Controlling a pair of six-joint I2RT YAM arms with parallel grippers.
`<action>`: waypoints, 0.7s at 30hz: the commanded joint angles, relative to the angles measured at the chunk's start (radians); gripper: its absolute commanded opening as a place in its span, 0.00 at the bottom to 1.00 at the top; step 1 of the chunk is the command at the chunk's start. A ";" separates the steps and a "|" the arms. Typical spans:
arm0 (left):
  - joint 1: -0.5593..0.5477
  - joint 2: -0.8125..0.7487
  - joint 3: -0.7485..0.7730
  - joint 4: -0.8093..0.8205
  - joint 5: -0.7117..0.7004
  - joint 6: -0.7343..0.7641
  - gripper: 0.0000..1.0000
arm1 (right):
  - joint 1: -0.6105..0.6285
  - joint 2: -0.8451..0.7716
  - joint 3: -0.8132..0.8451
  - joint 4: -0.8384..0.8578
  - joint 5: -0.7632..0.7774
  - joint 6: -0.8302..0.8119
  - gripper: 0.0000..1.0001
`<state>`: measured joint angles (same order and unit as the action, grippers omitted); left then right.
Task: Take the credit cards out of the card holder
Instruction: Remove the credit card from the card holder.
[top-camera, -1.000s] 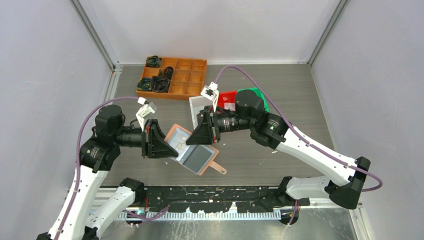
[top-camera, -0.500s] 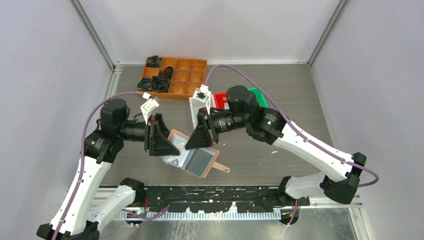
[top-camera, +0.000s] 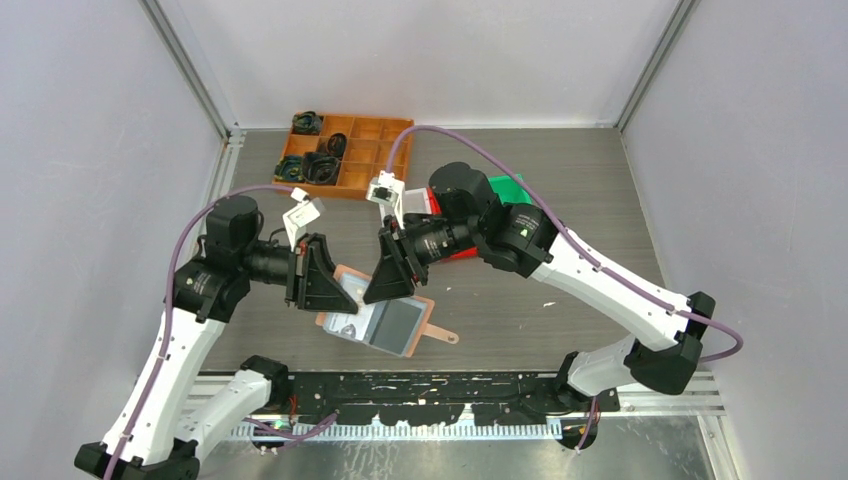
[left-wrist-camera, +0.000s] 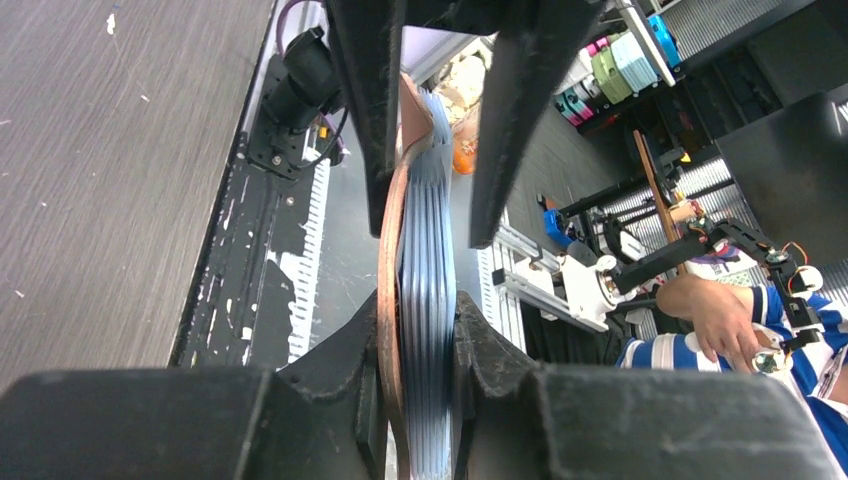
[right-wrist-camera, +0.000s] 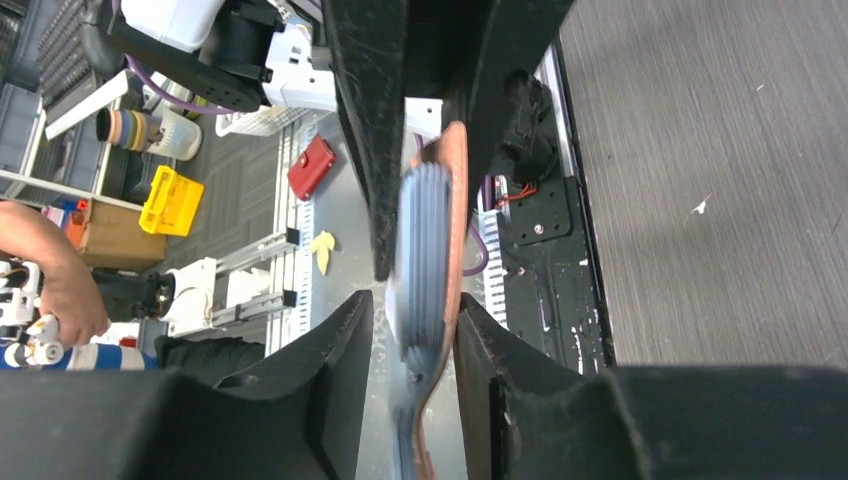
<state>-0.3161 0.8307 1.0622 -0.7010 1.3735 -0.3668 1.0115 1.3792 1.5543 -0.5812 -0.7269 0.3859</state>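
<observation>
— Your right wrist has swung left since a second ago. The card holder has hardly moved.
— What is your left gripper doing?
— It is nipped down narrow on the holder from the left. One finger sits against the salmon cover, and the other presses the stack of bluish sleeves.
— And your right gripper?
— It reaches in from the far right. It is opening around cover and sleeves, though its wrist view is blurred there.
— So where is the holder?
— It is held by your left gripper over the near part of the table. Its open face is up and its snap tab points right and near.
— The credit cards?
— One pale card shows at the holder's left end, but you cannot tell whether it lies in a sleeve or on one. Edge-on in the wrist views, the sleeves hide any others.
— Anything farther out?
— A green flat piece lies on the table behind your right wrist. The orange tray sits far left, well apart from the holder.
</observation>
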 joint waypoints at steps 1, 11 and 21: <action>0.006 0.009 -0.002 0.000 -0.028 -0.013 0.00 | -0.037 -0.022 0.065 0.070 0.035 0.001 0.48; 0.051 0.056 0.022 0.021 -0.417 0.021 0.00 | -0.212 -0.235 -0.082 0.163 0.264 0.260 0.66; 0.124 0.071 -0.001 0.172 -0.358 -0.147 0.00 | -0.189 -0.249 -0.463 0.628 0.114 0.576 0.63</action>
<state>-0.2070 0.9043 1.0531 -0.6548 0.9680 -0.4393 0.8124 1.0943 1.1622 -0.1898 -0.5587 0.8154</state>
